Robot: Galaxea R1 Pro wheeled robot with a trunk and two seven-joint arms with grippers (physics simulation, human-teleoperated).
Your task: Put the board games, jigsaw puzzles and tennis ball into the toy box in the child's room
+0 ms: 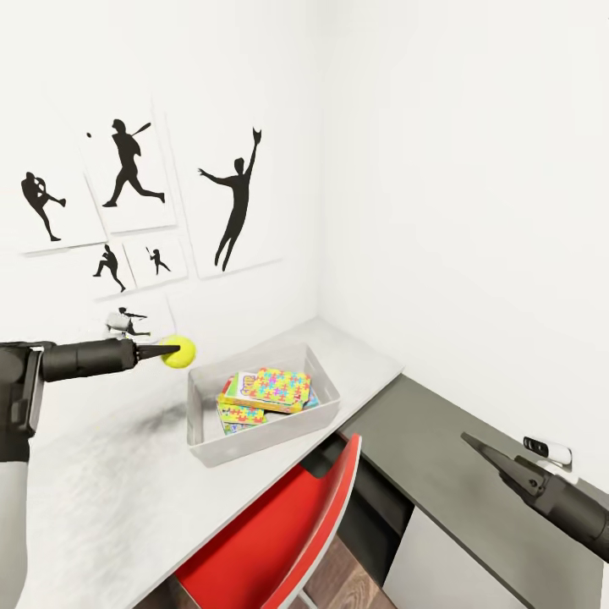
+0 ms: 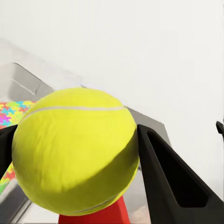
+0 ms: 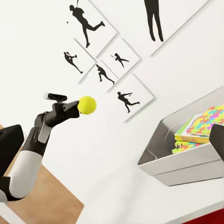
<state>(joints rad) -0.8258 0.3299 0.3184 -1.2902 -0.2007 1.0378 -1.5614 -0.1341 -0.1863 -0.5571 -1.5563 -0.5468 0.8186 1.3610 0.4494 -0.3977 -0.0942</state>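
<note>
My left gripper (image 1: 169, 350) is shut on the yellow-green tennis ball (image 1: 178, 351), holding it in the air above the table (image 1: 101, 482), just left of the toy box (image 1: 196, 414). Up close, the tennis ball (image 2: 74, 149) sits between dark fingers (image 2: 168, 177). Inside the light-grey toy box lie two mosaic jigsaw puzzles (image 1: 281, 387), (image 1: 239, 415). A white-and-yellow printed box (image 1: 245, 384) lies partly under the upper one. My right gripper (image 1: 468, 438) hovers open and empty over the lower dark-grey cabinet (image 1: 431, 457). From there the toy box (image 3: 186, 163) is also seen.
A red chair (image 1: 279, 524) is tucked under the table's front edge, right below the toy box. White walls close the corner behind the box, with black baseball-player pictures (image 1: 237, 194) on the left wall. A wood-plank floor (image 1: 338, 584) shows beneath the chair.
</note>
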